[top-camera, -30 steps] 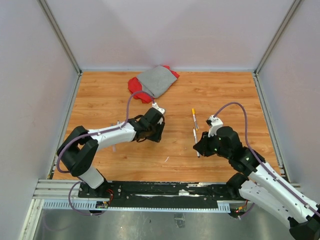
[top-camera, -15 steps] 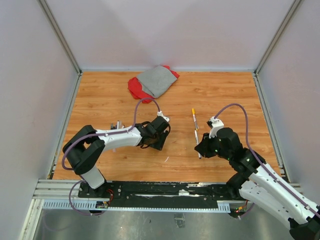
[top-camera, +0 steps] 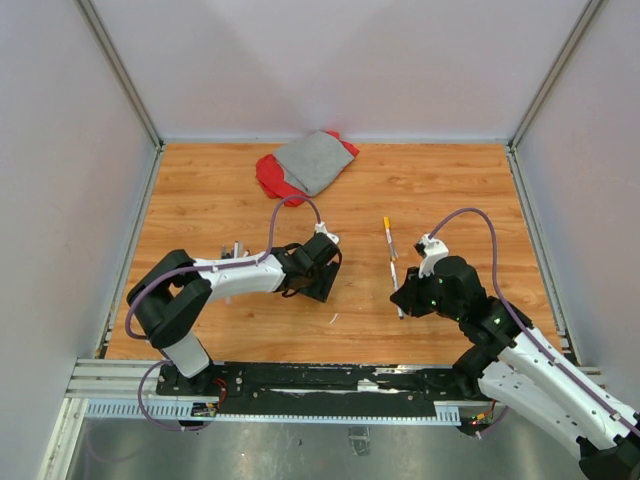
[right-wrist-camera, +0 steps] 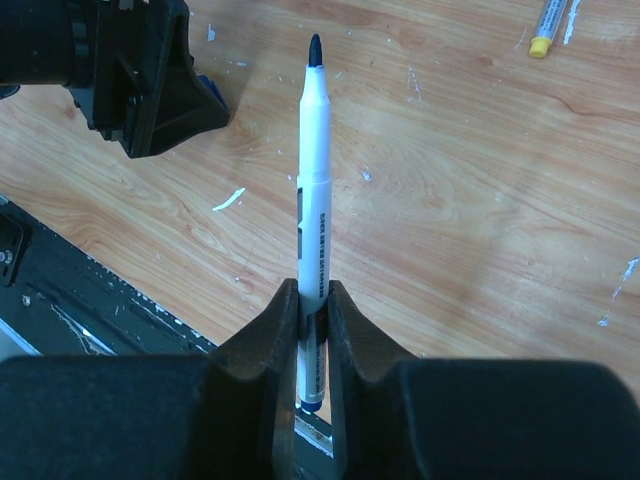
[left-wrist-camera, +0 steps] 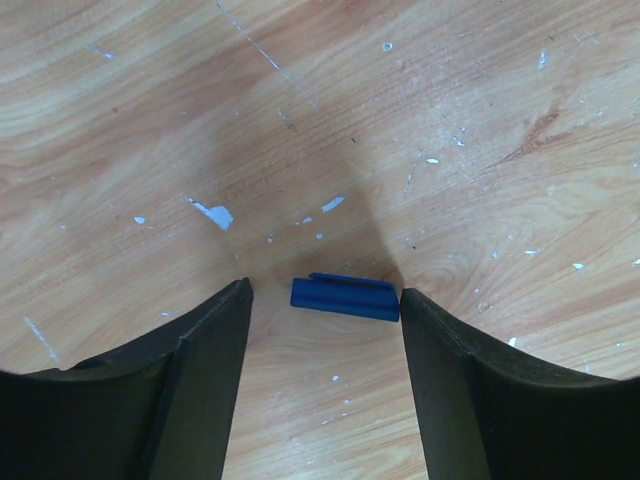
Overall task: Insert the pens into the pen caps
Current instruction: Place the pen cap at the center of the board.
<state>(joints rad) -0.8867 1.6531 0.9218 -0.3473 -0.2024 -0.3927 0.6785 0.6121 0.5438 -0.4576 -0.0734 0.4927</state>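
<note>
Though hidden overhead, blue cap (left-wrist-camera: 345, 297) shows wrist-side.

Between the left gripper (top-camera: 320, 290) and the right gripper (top-camera: 400, 298) a stretch of bare wooden tabletop (top-camera: 450, 190) is left free, marked only by a tiny white scrap (top-camera: 333, 319). That passage is narrowed by the white-barrelled marker pen with a dark tip (right-wrist-camera: 313, 200), which is clamped in the right gripper's jaws and juts out well past them. Just beyond it a yellow-ended white pen (top-camera: 388, 236) is laid flat on the wood (it is apart from the clamped pen). The far middle is taken up by a folded grey cloth (top-camera: 312, 162) heaped on a crumpled red cloth (top-camera: 270, 178). The gap between the left gripper's parted jaws is largely filled by a small blue pen cap (left-wrist-camera: 345, 297); a slit is left free at one side. Three sides are closed in by plain white walls (top-camera: 60, 150).
</note>
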